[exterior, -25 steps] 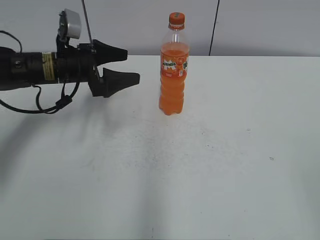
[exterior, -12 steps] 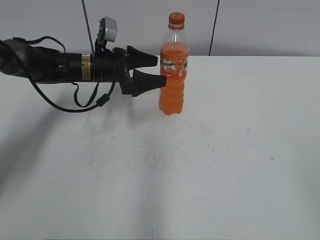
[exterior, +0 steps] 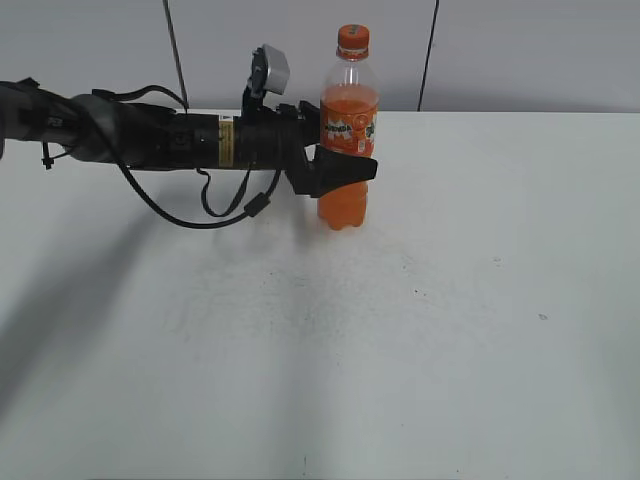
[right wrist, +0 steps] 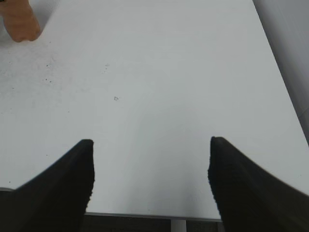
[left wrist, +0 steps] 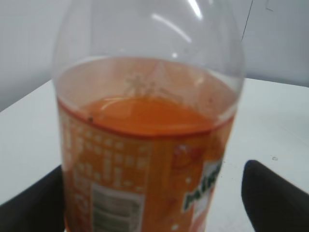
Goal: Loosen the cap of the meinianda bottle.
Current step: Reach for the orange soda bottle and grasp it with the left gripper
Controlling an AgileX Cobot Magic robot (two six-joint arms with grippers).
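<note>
Table (exterior: 420, 330), white and faintly speckled, fills the lower three quarters of the exterior frame, with a grey wall along the top edge. Across the upper left of that frame the black left arm (exterior: 150, 140) lies level, a cable looping below it and a small grey camera box on top near its front end. The bottle (exterior: 347, 140) stands upright on the table at upper centre, orange liquid filling its ribbed lower body up to the clear shoulder, label around its middle. The left tool (exterior: 345, 150) sits at label height with one finger in front of the bottle and the other behind it, so the bottle is between them; the left wrist frame shows the bottle filling the centre with a dark finger (left wrist: 273, 198) at the lower right and another at the lower left, spread on both sides. Whether they touch the plastic I cannot tell. The cap (exterior: 353, 38) sits on the neck at the very top of the bottle, above the tool. In the right wrist frame the right tool (right wrist: 149, 181) stands spread over bare table, fingers at the lower corners, with the bottle's base in the far upper left corner.
</note>
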